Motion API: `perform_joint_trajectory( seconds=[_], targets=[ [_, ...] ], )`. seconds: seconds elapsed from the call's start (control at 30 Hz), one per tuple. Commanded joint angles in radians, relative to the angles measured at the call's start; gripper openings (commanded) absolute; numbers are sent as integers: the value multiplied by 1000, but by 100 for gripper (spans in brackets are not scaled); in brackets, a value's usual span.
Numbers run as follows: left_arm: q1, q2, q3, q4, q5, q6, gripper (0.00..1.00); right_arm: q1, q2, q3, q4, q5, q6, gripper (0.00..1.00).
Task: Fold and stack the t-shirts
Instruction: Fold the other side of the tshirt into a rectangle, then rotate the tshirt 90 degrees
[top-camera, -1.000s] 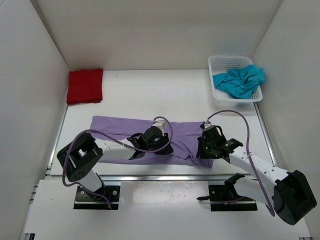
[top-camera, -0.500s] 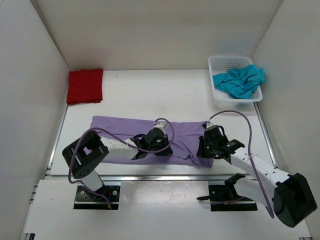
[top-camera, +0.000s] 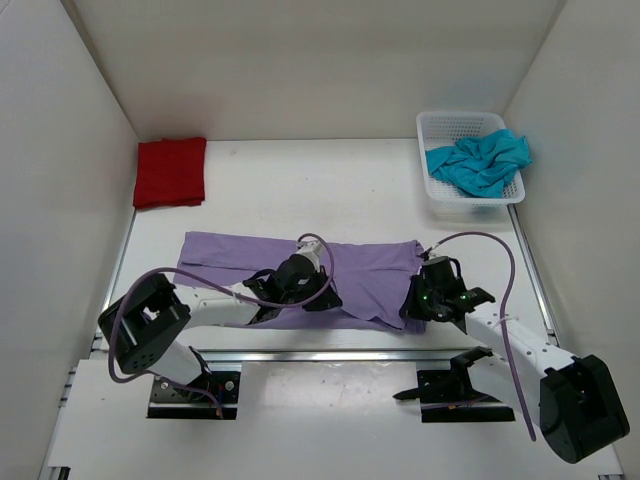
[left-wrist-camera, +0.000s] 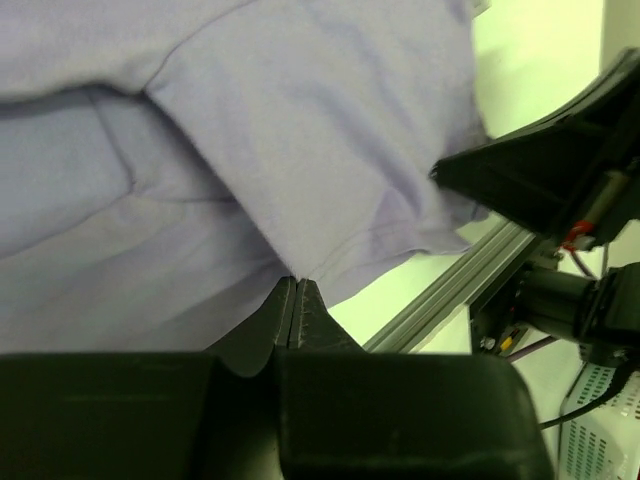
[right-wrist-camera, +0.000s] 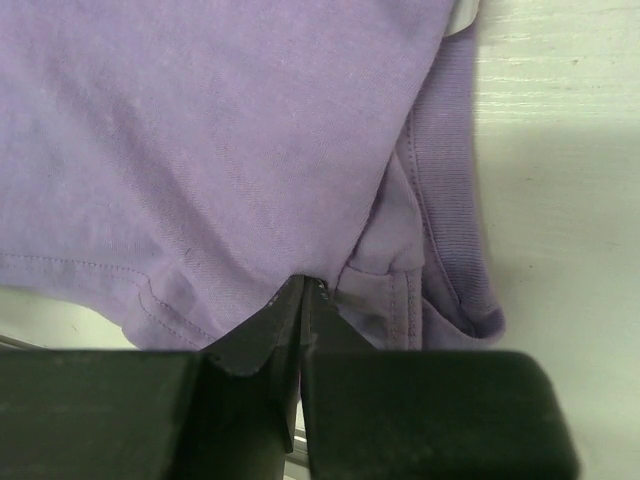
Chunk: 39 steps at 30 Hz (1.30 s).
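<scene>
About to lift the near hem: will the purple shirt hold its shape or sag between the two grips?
Probably floppy: the purple shirt lies flat and creased, so it should sag between the left fingers and right fingers. Likely light, being thin cloth. Only a little hem is pinched, so it may slip.

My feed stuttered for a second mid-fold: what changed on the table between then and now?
The left gripper closed onto the near hem of the lavender t-shirt. The right gripper, shut on the shirt's right corner throughout, shifted right and slightly nearer, pulling that end with it. The folded red t-shirt and the teal t-shirt in the white basket did not move.
</scene>
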Motion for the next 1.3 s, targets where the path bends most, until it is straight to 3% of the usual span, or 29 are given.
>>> perform_joint_trajectory(
  seconds=[0.0,0.07,0.13,0.3,0.47,0.6,0.73,0.87,0.97,1.1,1.27],
  targets=[
    [9,-10,-32,5,53,-13,5,-7,-12,-17,26,25,10,0],
    [21,1,-64,33,66,-29,7,-6,-29,-12,17,25,7,0],
    [32,-2,-78,48,85,-36,17,-1,-43,3,12,28,3,0],
    [89,-38,-93,27,71,-10,18,31,-80,83,-60,49,-10,0],
    [92,-73,-66,-15,79,27,33,133,-66,115,-88,40,21,0],
    [109,-80,-73,-13,82,47,33,218,-49,61,-74,31,104,0],
    [147,-87,-69,-16,99,66,32,208,-86,-28,-51,-1,156,0],
    [274,-122,-46,-45,151,115,31,140,-127,-26,-52,-49,127,0],
    [386,-177,-3,-133,140,187,30,89,-132,86,-82,-47,67,0],
    [484,-275,-22,-164,85,218,32,66,-51,199,2,-73,21,1],
    [428,-292,-46,-191,77,245,32,22,206,210,258,-96,10,0]
  ],
)
